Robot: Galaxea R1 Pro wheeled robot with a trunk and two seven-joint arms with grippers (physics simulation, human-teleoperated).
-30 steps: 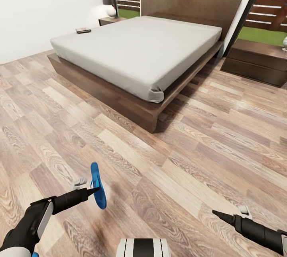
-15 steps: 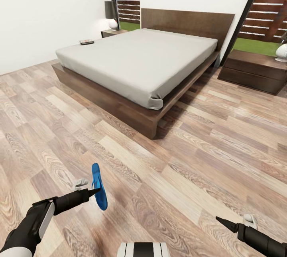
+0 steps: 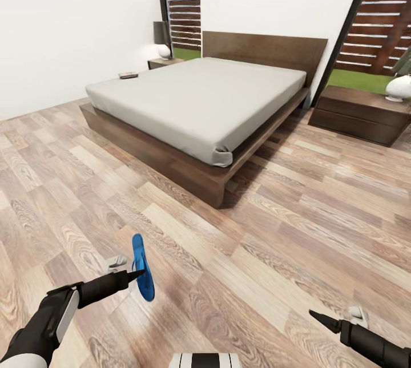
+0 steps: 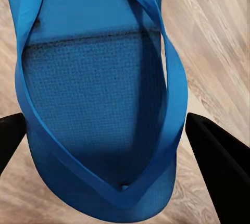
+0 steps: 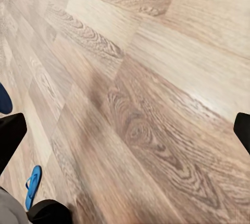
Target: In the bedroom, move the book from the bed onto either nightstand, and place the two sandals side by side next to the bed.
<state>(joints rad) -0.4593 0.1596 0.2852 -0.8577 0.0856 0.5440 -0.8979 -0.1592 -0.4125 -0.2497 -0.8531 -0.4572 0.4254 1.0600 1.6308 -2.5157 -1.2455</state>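
my left gripper (image 3: 127, 270) is clenched on one blue sandal (image 3: 142, 267), carried on edge above the wood floor (image 3: 274, 242); in the left wrist view the sandal (image 4: 99, 104) sits between both dark fingers (image 4: 219, 156) with its thong strap facing the camera. my right gripper (image 3: 342, 316) is released, fingers spread wide over bare planks in its wrist view, grasping nothing. over the last second the whole head picture has shifted: the bed (image 3: 200, 94) now sits lower and looks smaller, and the low dresser (image 3: 365, 111) with its white lamp has come further into frame, so i judge the camera and base moved, not the furniture. the sandal keeps the same place relative to my left arm, so the grip has held through that motion. for the task, i judge this as transit with the first sandal, placement beside the bed not yet done, and the robot well apart from the bed frame. the book (image 3: 128, 75) lies at the left edge of the mattress, nearer the foot end, untouched. the right wrist view adds what the head view lacks: a second blue sandal (image 5: 32, 185) lying flat on the floor close to the robot's base. the head view alone gives the route to the bed.
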